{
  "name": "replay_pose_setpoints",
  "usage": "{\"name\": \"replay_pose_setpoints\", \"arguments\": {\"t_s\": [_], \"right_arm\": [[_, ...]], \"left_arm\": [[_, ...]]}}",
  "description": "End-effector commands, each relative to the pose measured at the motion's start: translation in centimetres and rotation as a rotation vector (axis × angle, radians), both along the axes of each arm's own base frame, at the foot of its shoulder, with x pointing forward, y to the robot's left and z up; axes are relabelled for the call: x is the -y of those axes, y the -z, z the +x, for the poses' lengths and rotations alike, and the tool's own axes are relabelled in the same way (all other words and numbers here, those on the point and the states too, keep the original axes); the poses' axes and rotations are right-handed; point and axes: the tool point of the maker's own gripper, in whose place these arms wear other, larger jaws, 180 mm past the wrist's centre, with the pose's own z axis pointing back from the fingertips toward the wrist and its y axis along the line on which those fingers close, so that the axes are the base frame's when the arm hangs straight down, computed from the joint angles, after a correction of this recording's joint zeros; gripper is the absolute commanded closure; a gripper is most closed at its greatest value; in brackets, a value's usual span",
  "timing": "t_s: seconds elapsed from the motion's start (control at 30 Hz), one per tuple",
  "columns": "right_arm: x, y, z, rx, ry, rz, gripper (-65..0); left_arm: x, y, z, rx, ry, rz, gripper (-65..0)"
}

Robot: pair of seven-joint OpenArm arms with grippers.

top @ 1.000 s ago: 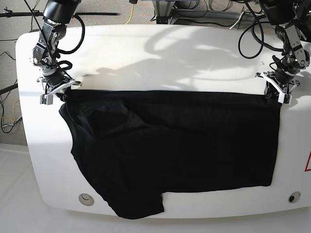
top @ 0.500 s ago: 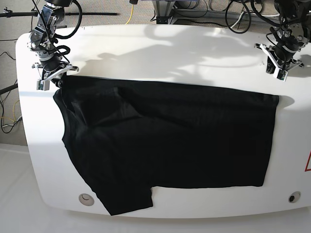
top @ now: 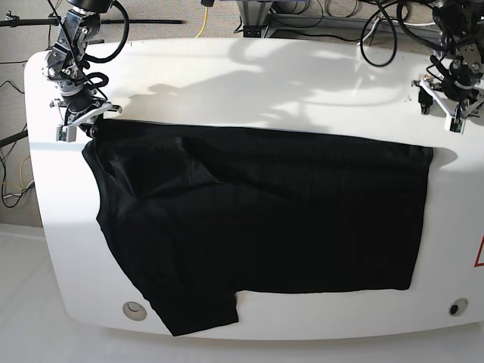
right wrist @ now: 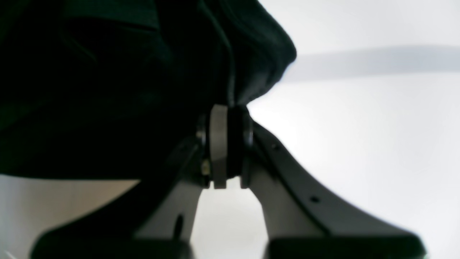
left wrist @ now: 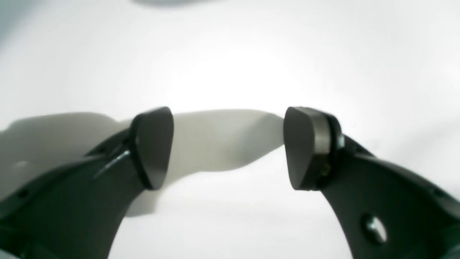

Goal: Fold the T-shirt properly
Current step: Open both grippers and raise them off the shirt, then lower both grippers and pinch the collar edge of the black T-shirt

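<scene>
The black T-shirt (top: 257,219) lies spread across the white table (top: 249,83), folded over, one sleeve hanging past the front edge at the lower left. My right gripper (top: 82,121) is at the shirt's far left corner, shut on a bunched piece of the T-shirt (right wrist: 143,79); its pads (right wrist: 219,144) are pressed together on the fabric. My left gripper (top: 452,106) hovers at the far right, apart from the shirt's corner. Its fingers (left wrist: 154,147) stand wide open (left wrist: 228,147) with only bare table between them.
Cables (top: 378,30) and a frame run behind the table's back edge. Two round fittings sit in the table's front corners, one at the left (top: 134,308) and one at the right (top: 457,307). A red mark (top: 479,253) shows at the right edge.
My left gripper has let go of the shirt's right corner, opened wide and lifted away to the back right. The right gripper pulled its corner back and left; the shirt shifted that way.
</scene>
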Motion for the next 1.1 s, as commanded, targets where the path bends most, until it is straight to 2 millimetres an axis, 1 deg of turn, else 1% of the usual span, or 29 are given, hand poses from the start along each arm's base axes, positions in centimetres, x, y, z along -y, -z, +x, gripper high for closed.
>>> {"name": "replay_pose_setpoints", "arguments": {"t_s": [0.0,0.03,0.1,0.23,0.37,0.43,0.57,0.83,1.07], "right_arm": [[0.7,-0.8,0.4,0.019,-0.007,-0.021,0.0],[0.7,-0.7,0.4,0.018,-0.005,-0.02,0.0],[0.9,-0.9,0.5,0.023,0.0,-0.022,0.0],[0.9,-0.9,0.6,0.022,0.002,-0.02,0.0],[0.9,-1.0,0.6,0.024,0.002,-0.019,0.0],[0.7,-0.8,0.4,0.013,-0.003,-0.022,0.0],[0.7,-0.9,0.4,0.016,-0.004,-0.019,0.0],[0.7,-0.7,0.3,0.007,-0.002,-0.023,0.0],[0.7,-0.6,0.2,0.004,0.0,-0.024,0.0]], "left_arm": [[-0.6,-1.0,1.2,0.04,0.001,0.0,-42.6],[-0.7,-1.0,1.4,0.042,0.0,-0.004,-42.7],[-1.5,-1.7,2.9,0.072,-0.02,-0.011,-43.4],[-2.3,-1.6,3.7,0.085,-0.056,-0.036,-43.9],[-2.5,-1.3,4.7,0.096,-0.082,-0.068,-43.9],[-1.8,-0.7,6.0,0.092,-0.059,-0.089,-43.0],[-1.1,0.1,6.7,0.082,-0.049,-0.114,-42.3],[0.7,1.4,7.7,0.062,-0.009,-0.143,-41.8],[1.7,1.8,8.1,0.053,0.015,-0.149,-41.3]]}}
